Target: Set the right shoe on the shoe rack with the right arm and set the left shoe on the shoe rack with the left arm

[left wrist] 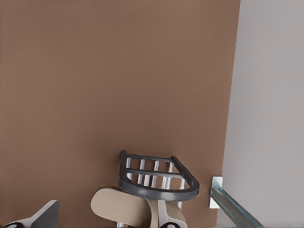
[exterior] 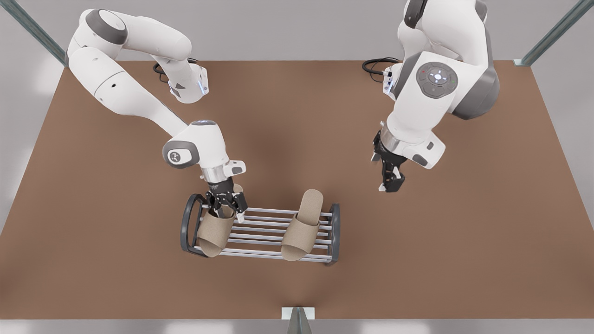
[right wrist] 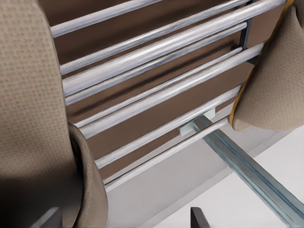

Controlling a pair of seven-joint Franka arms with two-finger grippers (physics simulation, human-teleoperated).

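The shoe rack (exterior: 264,232) stands on the brown table near its front edge. Both beige slippers lie on it. The right shoe (exterior: 216,234) is at the rack's end on the front view's left, its toe over the front bar. My right gripper (exterior: 226,204) hangs just above that shoe's heel, open, fingers either side of it. In the right wrist view the bars (right wrist: 156,52) run between the right shoe (right wrist: 28,118) and the left shoe (right wrist: 275,80). The left shoe (exterior: 301,225) lies at the other end. My left gripper (exterior: 391,182) hovers open, above bare table to the front view's right of the rack.
The table (exterior: 464,255) has free room on all sides of the rack. Black cables (exterior: 376,65) lie at the back by the arm bases. Metal frame struts (exterior: 297,320) stand at the front edge and the back corners. The left wrist view shows the rack's end frame (left wrist: 159,190) and the table's edge.
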